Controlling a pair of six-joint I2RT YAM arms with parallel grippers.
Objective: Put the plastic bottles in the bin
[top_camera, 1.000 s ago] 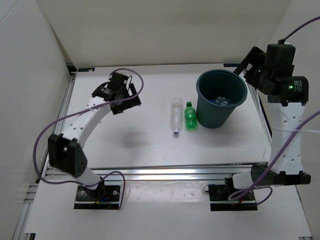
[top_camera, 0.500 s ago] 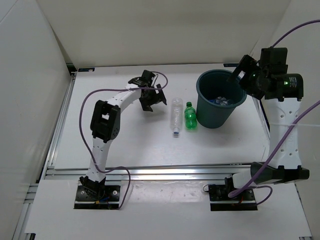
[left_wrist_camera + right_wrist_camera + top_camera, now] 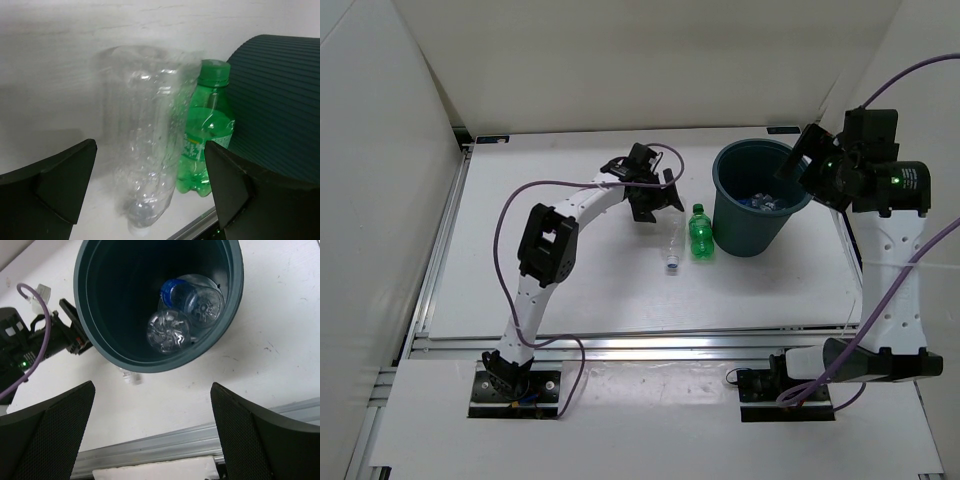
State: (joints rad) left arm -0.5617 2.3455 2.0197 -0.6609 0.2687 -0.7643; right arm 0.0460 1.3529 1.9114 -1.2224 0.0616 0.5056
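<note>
Green bottle (image 3: 207, 145) beside the bin (image 3: 280, 100) bears an unreadable label (image 3: 194, 146).

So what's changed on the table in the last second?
The left gripper, open and empty, swung rightward to the long clear plastic bottle. That bottle, the short green plastic bottle and the round dark teal plastic bin stayed put; the right gripper barely shifted.

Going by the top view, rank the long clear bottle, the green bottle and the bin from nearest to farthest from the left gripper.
1. Long clear bottle: lying on the table, right under the open left gripper.
2. Green bottle: just to the right of the clear one.
3. Bin: farther right, beyond the green bottle.
</note>
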